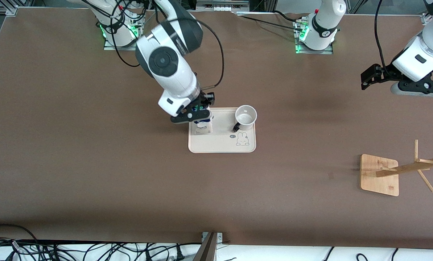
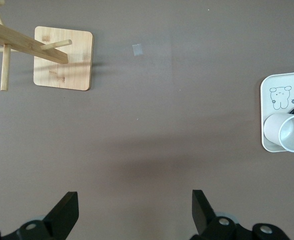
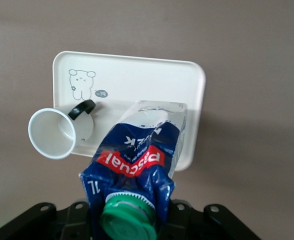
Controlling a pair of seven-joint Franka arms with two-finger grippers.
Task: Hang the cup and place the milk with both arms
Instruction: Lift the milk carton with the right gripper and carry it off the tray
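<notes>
Brown table surface (image 1: pixel 93 163) fills all three views, with your cream tray (image 1: pixel 220 139) near its middle as the landmark.

Front view: your right gripper (image 1: pixel 198 112) is raised above the tray's corner toward the right arm's end, clamped on the milk (image 1: pixel 203 125). Arm bulk hides most of the carton there; you only see its white lower part lifted over the tray. The right wrist view fills that in: blue gable top, green cap (image 3: pixel 127 217) pinched between the black fingers, red label band, carton base in the air above the tray.

The cup (image 1: pixel 245 116) sits upright on the tray, at the corner toward the left arm's end and farther from the front camera than the tray's rabbit print (image 1: pixel 242 139). It is beside the milk, not touching it. Black handle points toward the print. The smiley face can't be made out in any view.

Your left gripper (image 1: pixel 369 77) hangs in the air over bare table, well apart from the tray, toward the left arm's end; the arm waits. Front view shows it side-on only; the left wrist view shows the two fingers (image 2: pixel 67 210) spread wide with nothing between them.

The wooden rack (image 1: pixel 379 175) stands well apart from the tray, toward the left arm's end and nearer the front camera. The left wrist view shows its square base and pegs bare.
</notes>
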